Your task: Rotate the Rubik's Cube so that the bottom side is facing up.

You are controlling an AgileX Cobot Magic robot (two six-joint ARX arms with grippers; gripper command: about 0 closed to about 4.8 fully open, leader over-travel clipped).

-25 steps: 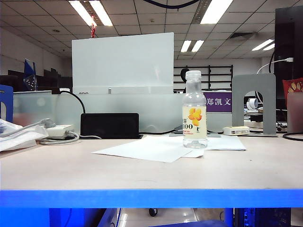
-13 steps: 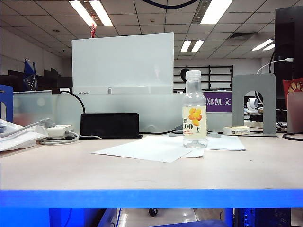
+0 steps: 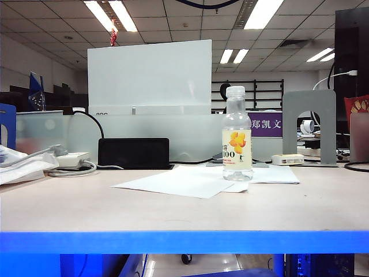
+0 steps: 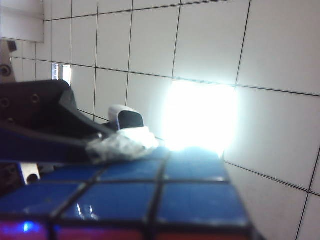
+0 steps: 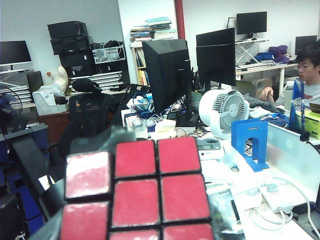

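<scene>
Rubik's Cube [image 4: 145, 200] fills the near edge of the left wrist view, a blue face turned toward the ceiling tiles and a strip of red tiles just showing along its near side. It sits right up against the left gripper [image 4: 107, 145]; one dark finger [image 4: 45, 120] with white wrapping at its tip lies along the far edge of the blue face, touching or all but touching it, and the other finger is out of sight, so whether this gripper pinches the cube or stands spread cannot be told. In the right wrist view the same cube shows a red face close to the camera, with the right gripper [image 5: 115, 200] about it: a dark finger [image 5: 30, 155] stands just beside the cube's side, but its partner is hidden behind the cube, and whether the cube is clamped cannot be told. In the exterior view neither arm nor cube appears; a clear bottle [image 3: 237, 134] with a yellow label stands on white paper sheets [image 3: 196, 180] on the worktop [image 3: 173, 210], right of the middle.
</scene>
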